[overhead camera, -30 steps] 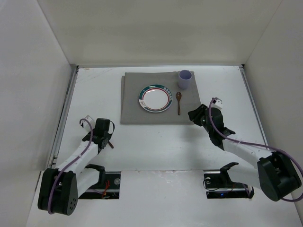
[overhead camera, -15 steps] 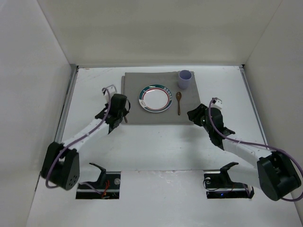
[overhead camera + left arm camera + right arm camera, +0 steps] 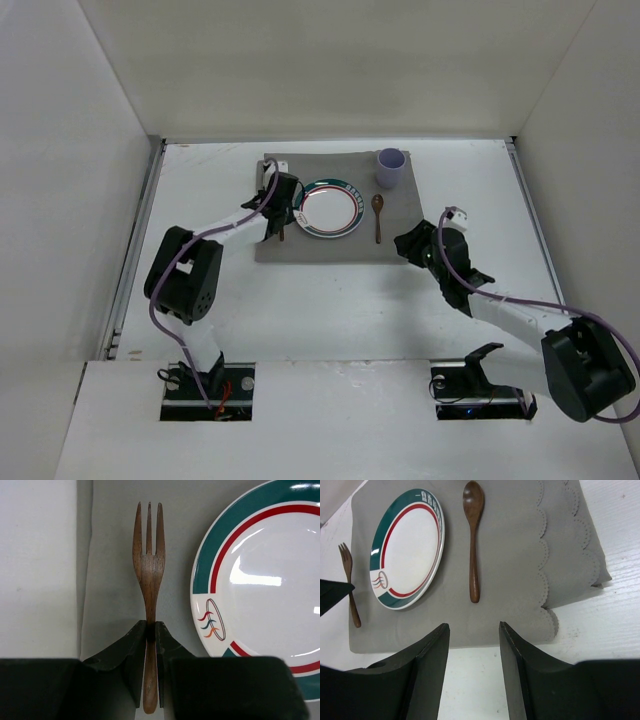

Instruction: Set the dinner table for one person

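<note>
The white dinner table (image 3: 340,300) carries a grey mat (image 3: 300,245). On the mat are a white plate with a green and red rim (image 3: 327,208), a wooden spoon (image 3: 378,215) to its right and a purple cup (image 3: 390,168) at the far right corner. My left gripper (image 3: 279,207) is shut on the handle of a wooden fork (image 3: 148,575), just left of the plate (image 3: 260,585), tines pointing away. I cannot tell if the fork touches the mat. My right gripper (image 3: 408,243) is open and empty, near the mat's front right corner.
White walls enclose the table on three sides. The right wrist view shows the mat's scalloped right edge (image 3: 545,580), the spoon (image 3: 473,540), the plate (image 3: 407,547) and the fork (image 3: 349,580). Bare tabletop lies in front of the mat.
My left arm has swung from the near left of the table up to the mat's left side, carrying the fork next to the plate. The right arm has not moved.
</note>
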You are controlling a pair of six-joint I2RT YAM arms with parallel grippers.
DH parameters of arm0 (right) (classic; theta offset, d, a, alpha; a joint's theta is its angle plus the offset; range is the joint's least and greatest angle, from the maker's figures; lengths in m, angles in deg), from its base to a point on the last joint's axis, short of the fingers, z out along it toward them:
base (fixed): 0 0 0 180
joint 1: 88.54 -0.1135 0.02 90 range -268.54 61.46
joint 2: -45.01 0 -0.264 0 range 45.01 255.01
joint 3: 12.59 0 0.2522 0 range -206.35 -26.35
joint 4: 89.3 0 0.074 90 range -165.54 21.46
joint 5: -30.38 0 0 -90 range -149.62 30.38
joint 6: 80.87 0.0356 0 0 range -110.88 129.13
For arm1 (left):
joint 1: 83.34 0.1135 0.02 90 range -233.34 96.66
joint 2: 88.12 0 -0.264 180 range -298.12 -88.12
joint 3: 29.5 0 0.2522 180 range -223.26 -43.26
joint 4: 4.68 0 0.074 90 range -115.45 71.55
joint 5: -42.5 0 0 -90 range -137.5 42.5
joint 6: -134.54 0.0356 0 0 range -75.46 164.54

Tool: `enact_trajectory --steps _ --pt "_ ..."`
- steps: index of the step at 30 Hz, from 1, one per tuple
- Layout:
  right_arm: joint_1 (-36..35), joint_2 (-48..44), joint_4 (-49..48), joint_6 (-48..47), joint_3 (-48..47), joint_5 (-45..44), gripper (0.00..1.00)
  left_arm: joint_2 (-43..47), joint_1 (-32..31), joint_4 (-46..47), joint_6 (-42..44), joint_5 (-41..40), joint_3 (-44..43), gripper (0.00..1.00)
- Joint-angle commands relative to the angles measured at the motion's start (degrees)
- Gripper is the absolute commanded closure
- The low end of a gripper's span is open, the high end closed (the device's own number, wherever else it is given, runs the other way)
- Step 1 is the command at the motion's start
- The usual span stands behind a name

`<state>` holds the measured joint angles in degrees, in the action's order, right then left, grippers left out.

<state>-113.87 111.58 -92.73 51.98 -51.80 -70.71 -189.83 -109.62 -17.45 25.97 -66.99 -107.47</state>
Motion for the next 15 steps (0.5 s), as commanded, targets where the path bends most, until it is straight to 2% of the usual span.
enact_trajectory --steps 1,15 --pt "-1.09 1.02 -2.94 -1.10 -2.41 -1.13 0.50 -0.15 -0.56 -1.34 4.68 0.33 -3.73 0.89" --pt "-1.53 1.99 -2.94 -1.10 -2.85 -0.69 0.50 -4.02 -1.09 -2.05 4.94 0.24 -3.47 0.88"
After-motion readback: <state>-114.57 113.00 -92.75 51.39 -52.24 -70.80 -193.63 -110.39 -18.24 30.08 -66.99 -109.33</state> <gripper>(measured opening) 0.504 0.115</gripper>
